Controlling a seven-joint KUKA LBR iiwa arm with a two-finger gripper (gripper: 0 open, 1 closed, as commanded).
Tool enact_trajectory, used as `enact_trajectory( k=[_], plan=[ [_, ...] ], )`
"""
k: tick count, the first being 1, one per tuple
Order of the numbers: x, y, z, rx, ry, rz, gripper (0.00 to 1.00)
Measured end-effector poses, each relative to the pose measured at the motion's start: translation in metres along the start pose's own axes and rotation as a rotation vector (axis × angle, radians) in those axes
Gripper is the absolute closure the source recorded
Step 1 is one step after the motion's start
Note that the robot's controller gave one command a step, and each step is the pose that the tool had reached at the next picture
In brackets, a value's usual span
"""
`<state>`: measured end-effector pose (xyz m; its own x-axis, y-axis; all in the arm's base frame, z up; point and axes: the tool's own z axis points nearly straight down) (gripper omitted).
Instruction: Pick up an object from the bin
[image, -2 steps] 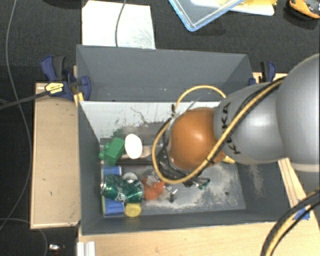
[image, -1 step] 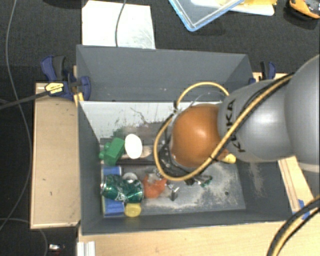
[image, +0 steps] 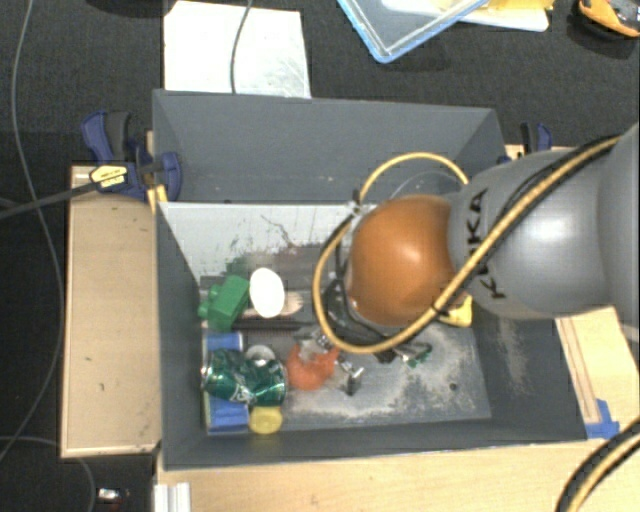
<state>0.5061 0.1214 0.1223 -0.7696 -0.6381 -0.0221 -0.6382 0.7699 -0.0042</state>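
My gripper (image: 350, 376) hangs low over the bin floor, just below the orange cover on the wrist and mostly hidden by it. An orange lumpy thing (image: 311, 369) lies right at its left side, touching or nearly touching it. Further left is a crushed green can (image: 243, 378). A small silver piece (image: 259, 353) lies just above the can.
Along the bin's left side lie a green block (image: 226, 300), a white round thing (image: 267, 292), blue pieces (image: 227, 416) and a yellow disc (image: 266, 421). A yellow thing (image: 459, 314) peeks from under the arm at the right. The arm covers only the upper part of the bin's right half.
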Motion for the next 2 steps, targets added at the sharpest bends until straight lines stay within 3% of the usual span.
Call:
enact_trajectory(
  k=[2],
  plan=[
    [-0.002,0.0,-0.087,-0.001,0.001,0.001,1.0]
  ],
)
